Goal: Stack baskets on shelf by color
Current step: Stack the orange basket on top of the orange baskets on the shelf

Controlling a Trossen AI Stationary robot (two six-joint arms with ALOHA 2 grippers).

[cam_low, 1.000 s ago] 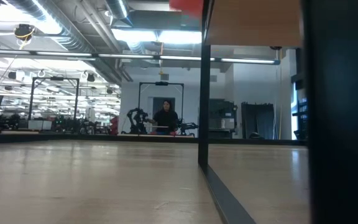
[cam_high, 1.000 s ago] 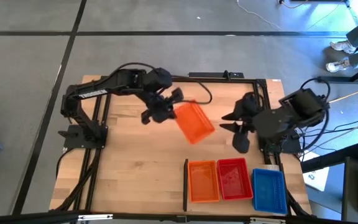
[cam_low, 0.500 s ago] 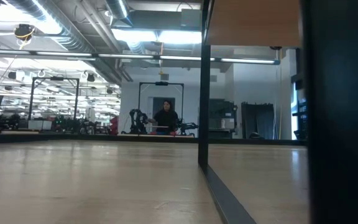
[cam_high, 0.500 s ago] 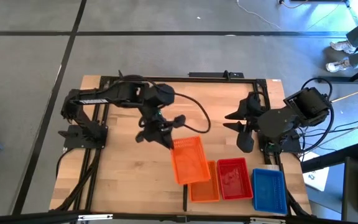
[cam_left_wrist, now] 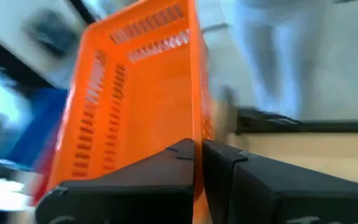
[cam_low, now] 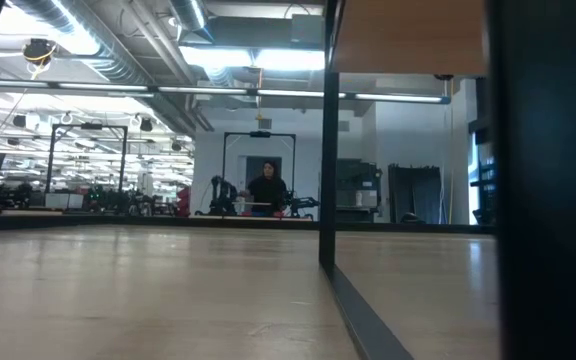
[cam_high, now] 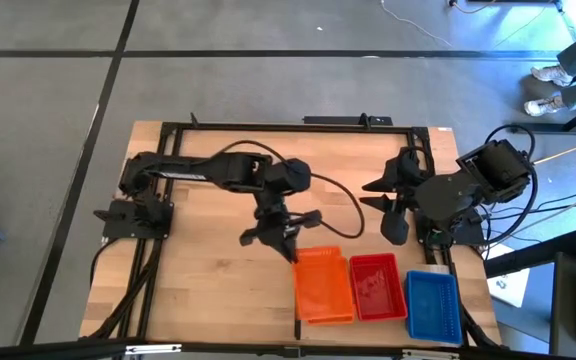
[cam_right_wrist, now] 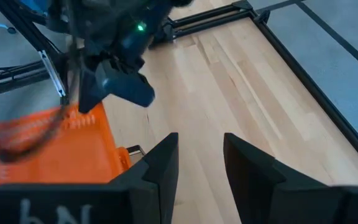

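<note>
We see the left gripper (cam_high: 290,243) pinching the rim of a perforated rectangular orange plastic basket (cam_high: 324,282) over the orange stack beside the glossy red mesh basket (cam_high: 374,287) on the pale wood plank shelf (cam_high: 203,285), right gripper (cam_high: 389,207) idle, fingers spread.

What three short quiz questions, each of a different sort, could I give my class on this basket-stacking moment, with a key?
1. True or false: the left gripper is shut on the orange basket.
2. Which basket lies between the other two colours in the high view? A red B blue C orange
3. Fill in: the right gripper hovers with its fingers ____.

Key: 1 true. 2 A, the red basket lies between the orange one and the blue basket. 3 open.
</note>
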